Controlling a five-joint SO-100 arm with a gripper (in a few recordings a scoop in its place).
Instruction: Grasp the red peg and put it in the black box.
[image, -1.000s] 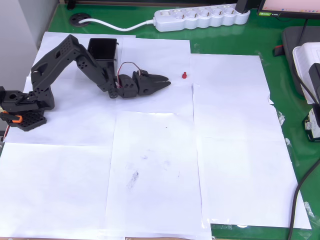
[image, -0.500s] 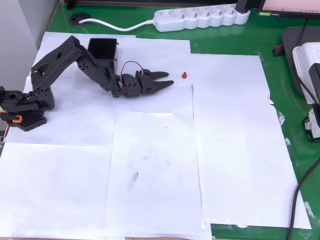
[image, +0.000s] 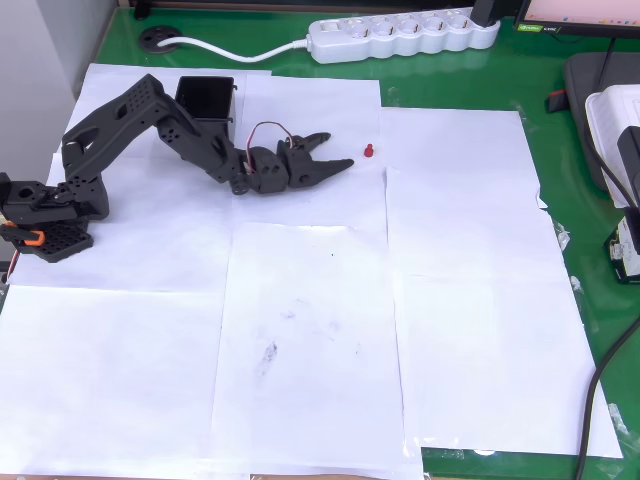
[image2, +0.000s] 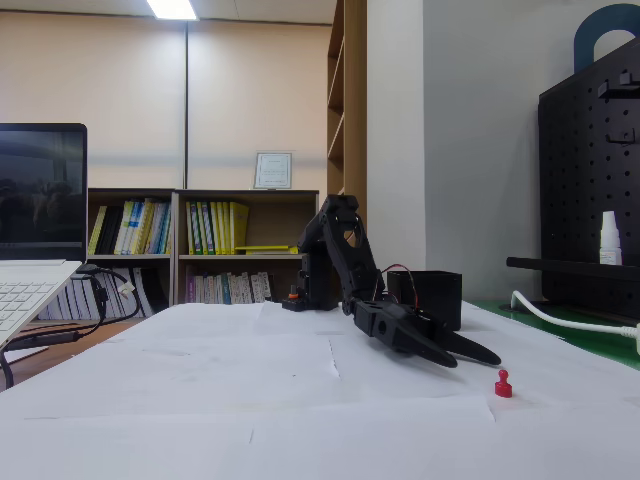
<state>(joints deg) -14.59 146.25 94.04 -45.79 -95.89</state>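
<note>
The tiny red peg (image: 368, 151) stands upright on white paper; in the fixed view the red peg (image2: 503, 383) is just right of the fingertips. My black gripper (image: 338, 150) lies low over the paper just left of the peg, open, its two fingers spread toward the peg with nothing between them. In the fixed view the gripper (image2: 475, 358) hovers slightly above the table, short of the peg. The black box (image: 205, 100) sits at the upper left behind the arm's elbow, hollow side up; the black box (image2: 435, 298) also shows behind the arm in the fixed view.
White paper sheets (image: 310, 330) cover the green table (image: 560, 120). A white power strip (image: 400, 35) with its cable lies along the far edge. Devices and a black cable sit at the right edge (image: 615, 150). A laptop (image2: 35, 250) stands at the left in the fixed view.
The gripper has advanced to the right toward the red peg and its fingers have spread wider. The peg and box have not moved.
</note>
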